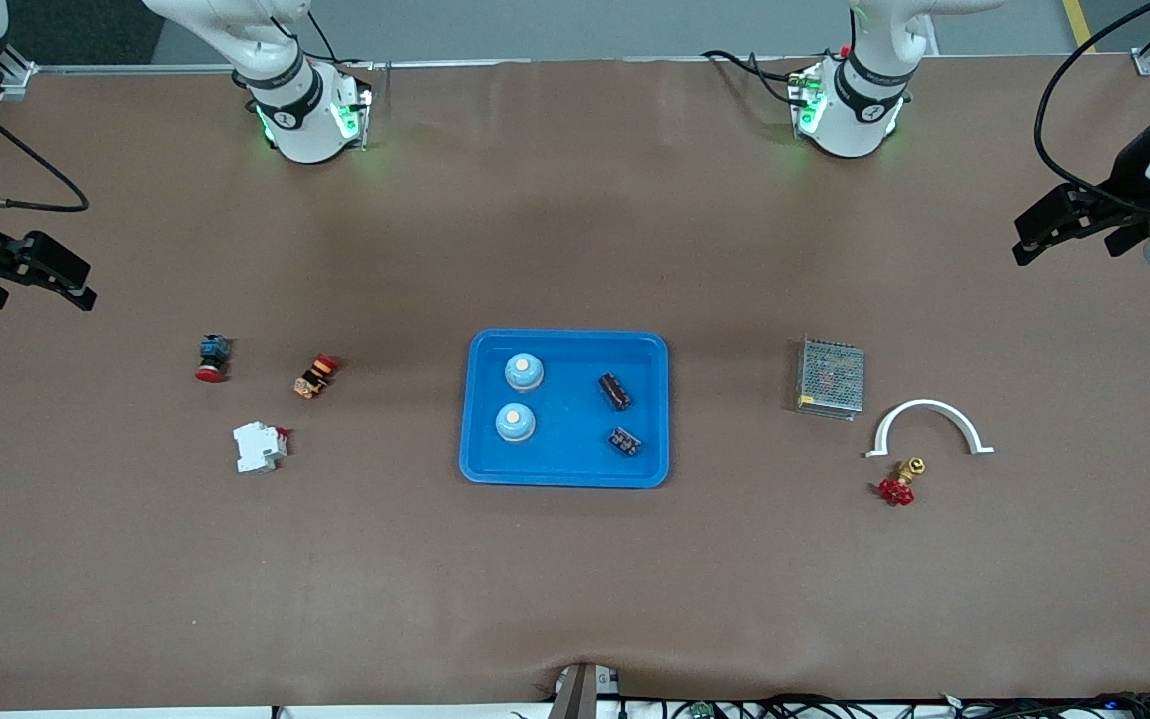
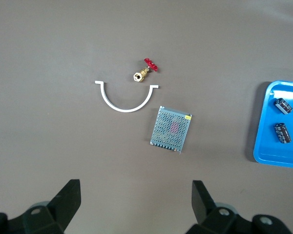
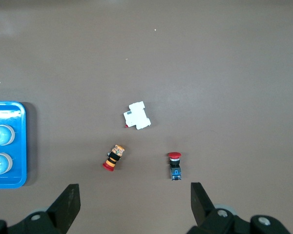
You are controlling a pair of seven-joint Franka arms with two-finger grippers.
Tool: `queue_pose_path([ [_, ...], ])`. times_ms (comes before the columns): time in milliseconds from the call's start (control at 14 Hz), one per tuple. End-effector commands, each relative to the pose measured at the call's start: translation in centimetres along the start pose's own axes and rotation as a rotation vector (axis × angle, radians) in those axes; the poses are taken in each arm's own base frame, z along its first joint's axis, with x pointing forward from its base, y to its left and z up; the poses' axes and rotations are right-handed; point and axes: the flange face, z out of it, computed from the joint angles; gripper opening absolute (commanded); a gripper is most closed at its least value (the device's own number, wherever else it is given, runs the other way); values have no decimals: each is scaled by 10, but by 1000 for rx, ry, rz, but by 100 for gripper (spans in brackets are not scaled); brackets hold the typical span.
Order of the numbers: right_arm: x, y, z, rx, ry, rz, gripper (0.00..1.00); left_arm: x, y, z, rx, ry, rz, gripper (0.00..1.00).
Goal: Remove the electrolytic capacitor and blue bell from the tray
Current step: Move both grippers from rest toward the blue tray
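tray: a shallow bright-blue rectangular plastic tray (image 1: 565, 464) with rounded corners and a raised rim is seen at the middle of the bench, four parts lying in it.
capacitors: two small dark cylindrical electrolytic capacitors (image 1: 615, 391) (image 1: 624, 441) are found lying on their sides toward the left arm's end of the tray; judged light, stiff and apt to roll, best taken across the barrel.
bells: two pale-blue domed bells (image 1: 524, 371) (image 1: 515, 422) stand toward the right arm's end of the tray; judged light, smooth and slippery on the dome, best gripped low at the base.
left pincer: the left pincer (image 2: 136, 204) is held released over bare bench near a perforated metal box (image 1: 831, 376); nothing is held.
right pincer: the right pincer (image 3: 134, 204) is held released over bare bench near a red-capped push button (image 1: 211, 358); nothing is held.
surface: a matte brown bench (image 1: 575, 579), with wide bare stretches around the tray for setting parts down.
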Motion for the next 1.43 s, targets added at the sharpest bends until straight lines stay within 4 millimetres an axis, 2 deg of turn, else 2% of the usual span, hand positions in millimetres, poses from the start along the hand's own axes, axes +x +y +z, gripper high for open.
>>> queue_pose_path([
  [0, 3, -2, -3, -9, 0, 2, 100, -4, -1, -9, -3, -2, 18, 100],
  [357, 3, -3, -3, -9, 0, 5, 100, -3, -4, -7, -4, -5, 20, 100],
  [571, 2, -15, -4, -5, 0, -5, 100, 0, 2, 7, -9, -34, 31, 100],
  [714, 2, -17, -4, -2, -2, -4, 100, 6, 9, 24, -5, -66, 25, 100],
  [929, -2, -43, -2, 4, -29, 25, 100, 11, 30, 56, 1, -116, 53, 100],
  [1214, -9, -100, -1, 11, -36, 89, 100, 16, 71, 105, 14, -158, 37, 100],
  [1357, -14, -139, 7, 12, -50, 119, 100, 19, 93, 132, 14, -166, 7, 100],
])
